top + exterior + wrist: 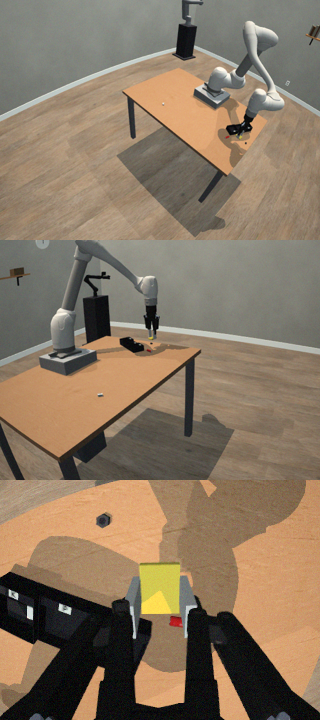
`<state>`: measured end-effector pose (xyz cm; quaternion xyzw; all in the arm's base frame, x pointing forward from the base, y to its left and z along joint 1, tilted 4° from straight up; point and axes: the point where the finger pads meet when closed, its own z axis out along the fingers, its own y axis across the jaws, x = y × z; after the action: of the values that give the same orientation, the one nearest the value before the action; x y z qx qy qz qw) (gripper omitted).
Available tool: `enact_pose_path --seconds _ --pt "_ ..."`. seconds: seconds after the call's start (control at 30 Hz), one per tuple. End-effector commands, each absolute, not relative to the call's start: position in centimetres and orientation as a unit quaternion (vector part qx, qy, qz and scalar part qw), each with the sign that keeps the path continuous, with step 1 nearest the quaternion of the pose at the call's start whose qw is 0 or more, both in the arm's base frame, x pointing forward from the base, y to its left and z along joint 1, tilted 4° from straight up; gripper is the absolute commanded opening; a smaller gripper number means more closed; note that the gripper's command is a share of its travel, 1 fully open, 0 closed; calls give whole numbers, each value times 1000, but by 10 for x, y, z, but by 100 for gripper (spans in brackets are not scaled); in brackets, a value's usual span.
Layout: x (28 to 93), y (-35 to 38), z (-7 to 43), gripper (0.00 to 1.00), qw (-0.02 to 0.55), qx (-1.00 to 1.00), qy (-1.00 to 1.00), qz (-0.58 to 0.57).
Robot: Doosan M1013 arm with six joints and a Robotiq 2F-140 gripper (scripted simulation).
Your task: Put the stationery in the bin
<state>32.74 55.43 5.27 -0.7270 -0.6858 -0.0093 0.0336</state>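
Observation:
My gripper [239,134] [152,334] [160,588] is shut on a flat yellow block [150,338] [160,582], which looks like a note pad, and holds it above the table, in front of the black bins. The bin marked K [21,629] is at the far left of the row in the wrist view; a greyish patch and a small white piece show inside it, not clear enough to name. A small red item [227,137] [149,350] [176,621] lies on the table near the opposite end of the row. A small white item [163,103] [100,394] lies far away; its kind is unclear.
The bin marked P [54,637] adjoins the K bin. The row's nearer end in the wrist view is partly hidden by my finger. A dark hex nut [245,143] [151,343] [103,520] lies near the table edge. The grey arm base [210,98] [67,361] stands on the table.

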Motion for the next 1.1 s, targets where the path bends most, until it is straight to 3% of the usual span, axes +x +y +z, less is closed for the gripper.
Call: enact_pose_path --seconds 0.0,0.87,1.07 --pt "297 548 52 29 33 -728 -685 -8" --pt "176 528 55 29 33 -728 -685 -8" --pt "141 522 55 29 35 -813 -581 -4"
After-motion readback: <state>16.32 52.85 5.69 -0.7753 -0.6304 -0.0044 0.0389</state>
